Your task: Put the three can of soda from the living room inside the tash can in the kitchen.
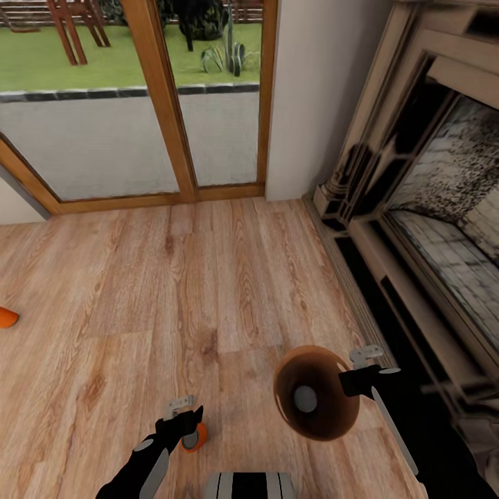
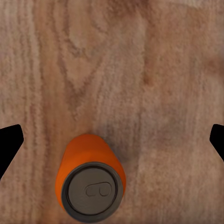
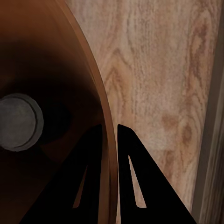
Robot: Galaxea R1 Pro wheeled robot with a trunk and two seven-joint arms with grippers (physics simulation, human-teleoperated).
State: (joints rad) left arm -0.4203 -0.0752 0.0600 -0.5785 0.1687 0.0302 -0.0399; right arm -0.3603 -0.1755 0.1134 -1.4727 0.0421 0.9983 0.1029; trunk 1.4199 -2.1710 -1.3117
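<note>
1. Looking down from our head camera, we are seeing a light wood floor (image 1: 208, 291), a wood-framed glass door (image 1: 166, 104) giving onto a lawn, and an ornate fireplace (image 1: 430, 208) along our right side.
2. Our left gripper (image 1: 186, 423) is hanging low over an orange can (image 1: 197, 436) that is standing upright on the floor, close in front of our base.
3. In the left wrist view, that orange can (image 2: 91, 179) is showing its grey top, and the two black fingertips (image 2: 9, 140) are sitting far apart at either edge, clear of the can, so this gripper is spread wide and holding nothing.
4. Our right gripper (image 1: 360, 378) is pinching the rim of the bin (image 1: 315, 391), which we are holding above the floor with its brown inside tilted toward the head camera.
5. In the right wrist view, the fingers (image 3: 133, 177) are standing one on each side of the brown rim (image 3: 100, 116), clamped onto the bin wall.
6. A can with a grey top (image 1: 305, 398) is lying inside the bin; its body colour is hidden from us, and the right wrist view is showing the same grey top (image 3: 17, 122) deep in the bin.
7. Another orange object (image 1: 7, 317) is poking in at the far left edge of the head view; we cannot tell what it is.
</note>
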